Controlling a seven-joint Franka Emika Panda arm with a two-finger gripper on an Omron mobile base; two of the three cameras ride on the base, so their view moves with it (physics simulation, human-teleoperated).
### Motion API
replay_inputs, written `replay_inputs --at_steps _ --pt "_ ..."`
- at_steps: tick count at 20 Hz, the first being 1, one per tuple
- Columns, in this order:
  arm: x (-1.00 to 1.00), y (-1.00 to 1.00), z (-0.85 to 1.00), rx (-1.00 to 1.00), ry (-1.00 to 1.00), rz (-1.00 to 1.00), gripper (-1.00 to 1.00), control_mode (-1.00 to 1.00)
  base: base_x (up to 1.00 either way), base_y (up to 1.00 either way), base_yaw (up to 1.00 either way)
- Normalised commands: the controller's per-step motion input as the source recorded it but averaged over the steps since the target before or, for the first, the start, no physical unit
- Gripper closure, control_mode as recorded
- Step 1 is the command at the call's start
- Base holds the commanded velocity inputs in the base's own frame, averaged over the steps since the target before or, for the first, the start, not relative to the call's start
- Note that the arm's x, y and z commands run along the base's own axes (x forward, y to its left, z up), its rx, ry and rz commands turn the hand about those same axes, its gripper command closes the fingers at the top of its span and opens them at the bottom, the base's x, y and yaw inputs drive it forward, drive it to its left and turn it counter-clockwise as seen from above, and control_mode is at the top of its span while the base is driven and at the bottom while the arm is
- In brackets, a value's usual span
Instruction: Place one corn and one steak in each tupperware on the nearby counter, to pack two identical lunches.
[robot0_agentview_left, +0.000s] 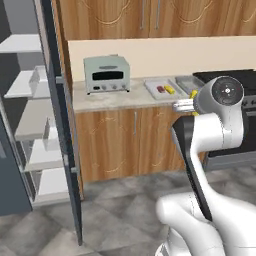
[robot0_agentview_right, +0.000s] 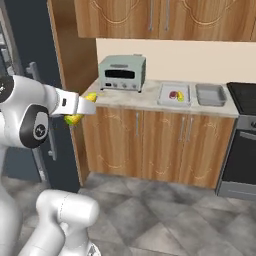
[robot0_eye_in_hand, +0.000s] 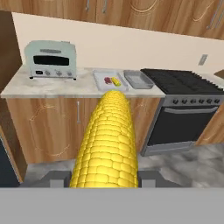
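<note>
The counter has two tupperware trays: the paler tray holds a steak and corn (side by side). The gripper pinches another corn cob up in the air.

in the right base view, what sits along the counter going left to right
toaster oven → paler tupperware with a steak and a corn in it → darker tupperware → black stovetop
</note>
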Motion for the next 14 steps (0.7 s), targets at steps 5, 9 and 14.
replay_inputs --at_steps 5,9,14 --pt "0.00 0.00 0.00 0.00 0.00 0.00 1.00 1.00 0.34 -0.98 -0.03" --pt "0.00 0.00 0.00 0.00 0.00 0.00 1.00 1.00 0.91 -0.54 0.00" --pt "0.00 0.00 0.00 0.00 0.00 0.00 1.00 1.00 1.00 -0.47 0.00"
